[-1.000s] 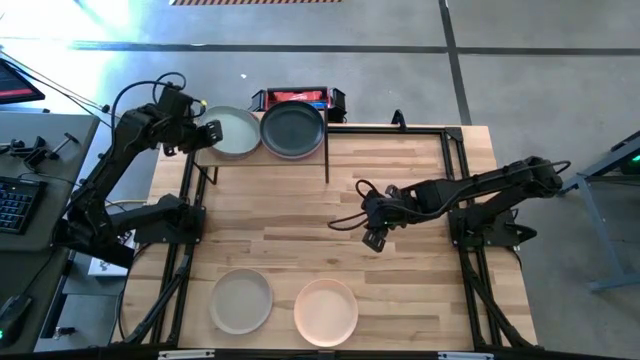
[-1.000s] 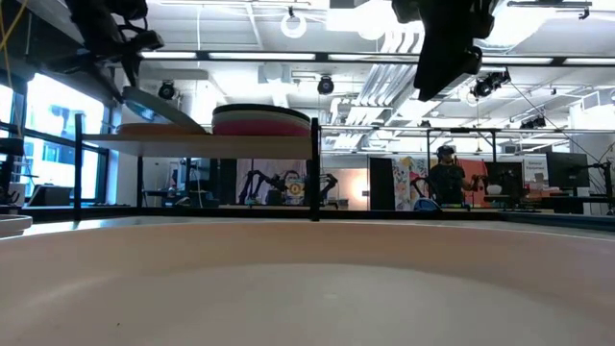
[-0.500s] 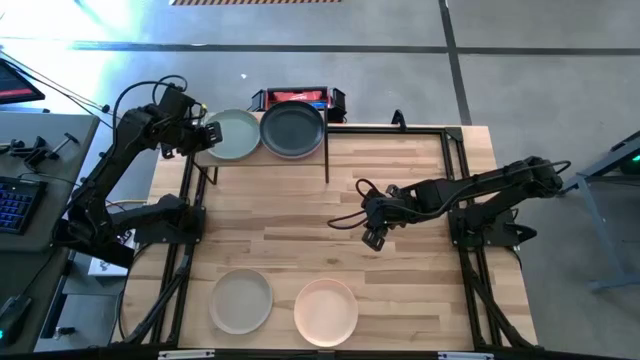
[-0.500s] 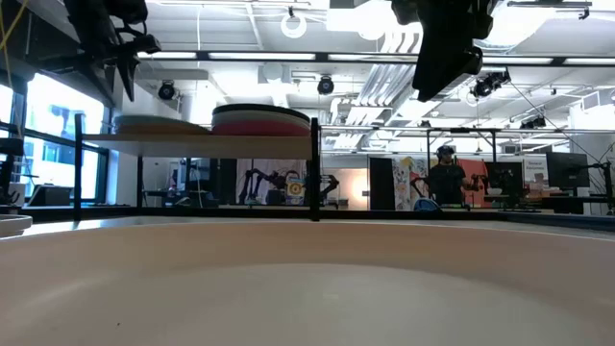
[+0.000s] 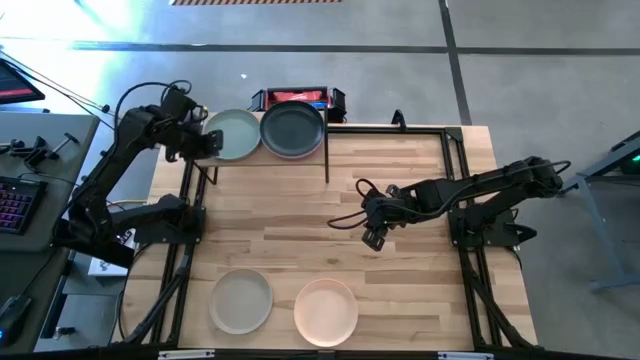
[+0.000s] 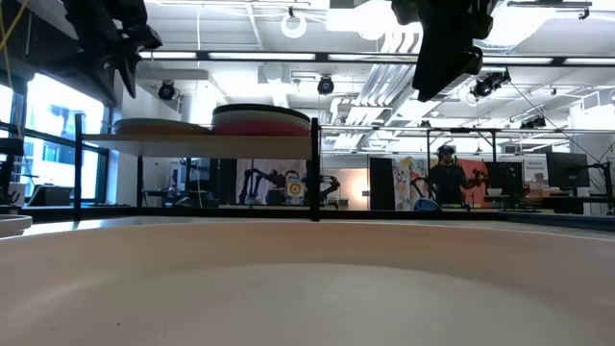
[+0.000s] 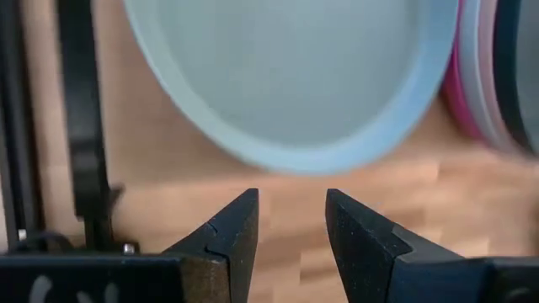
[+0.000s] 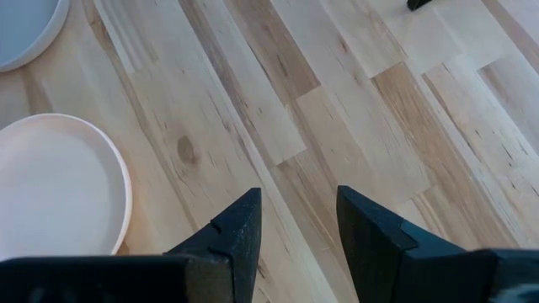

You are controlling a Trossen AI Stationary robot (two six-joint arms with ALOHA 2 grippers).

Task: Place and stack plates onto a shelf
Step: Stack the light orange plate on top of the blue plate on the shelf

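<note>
My left claw hangs at the outer end of the shelf, its fingers spread apart with nothing between them. Just ahead of its tips lies the pale sage plate, flat on the shelf board and no longer in my hold; from above, that plate sits right beside the claw, on top of the shelf's left pile. Beyond it, on the far side from my left claw, the dark grey plate tops the second pile, and in the wrist view a magenta rim shows under the neighbouring stack's edge. From desk level the two piles rest side by side on the shelf, the left one lower, the right one showing a pink band.

My right claw hovers over the middle of the desk, well apart from the shelf, fingers parted and empty, only bare planks under them. Toward the desk's near edge from this claw lie two more plates: the peach plate, closer to it, and the beige-grey plate just beside that one, farther off.
</note>
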